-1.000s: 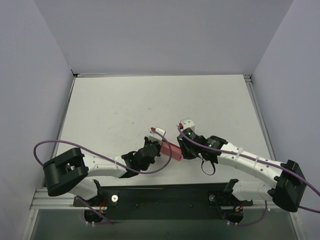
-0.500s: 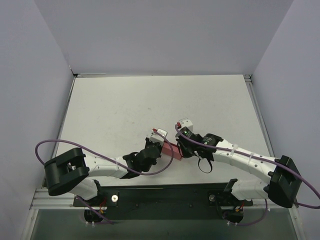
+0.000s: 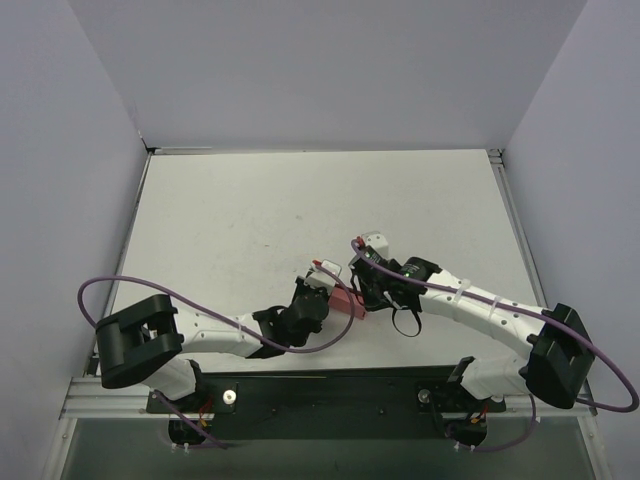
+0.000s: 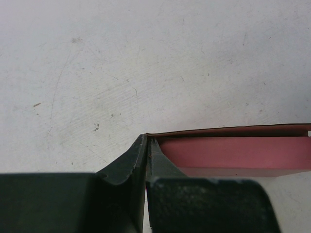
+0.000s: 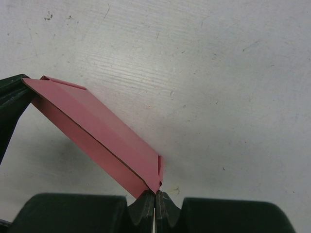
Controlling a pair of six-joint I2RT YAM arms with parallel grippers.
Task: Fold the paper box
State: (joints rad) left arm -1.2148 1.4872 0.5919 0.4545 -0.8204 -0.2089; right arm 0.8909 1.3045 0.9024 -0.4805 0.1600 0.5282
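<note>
The paper box (image 3: 346, 299) is a flattish pink-red card piece held just above the white table between both grippers. In the left wrist view the box (image 4: 233, 151) runs off to the right from my left gripper (image 4: 146, 141), whose jaws are shut on its left end. In the right wrist view the box (image 5: 97, 131) slants up to the left from my right gripper (image 5: 155, 193), which is shut on its lower right corner. From above, the left gripper (image 3: 322, 290) and right gripper (image 3: 364, 292) sit close together on either side of it.
The white table (image 3: 250, 210) is walled by pale panels at the left, back and right. A black rail (image 3: 330, 390) with the arm bases runs along the near edge. Purple cables loop beside both arms.
Both grippers have barely moved, still holding the box; about the same amount of the pink card shows between them from above.
</note>
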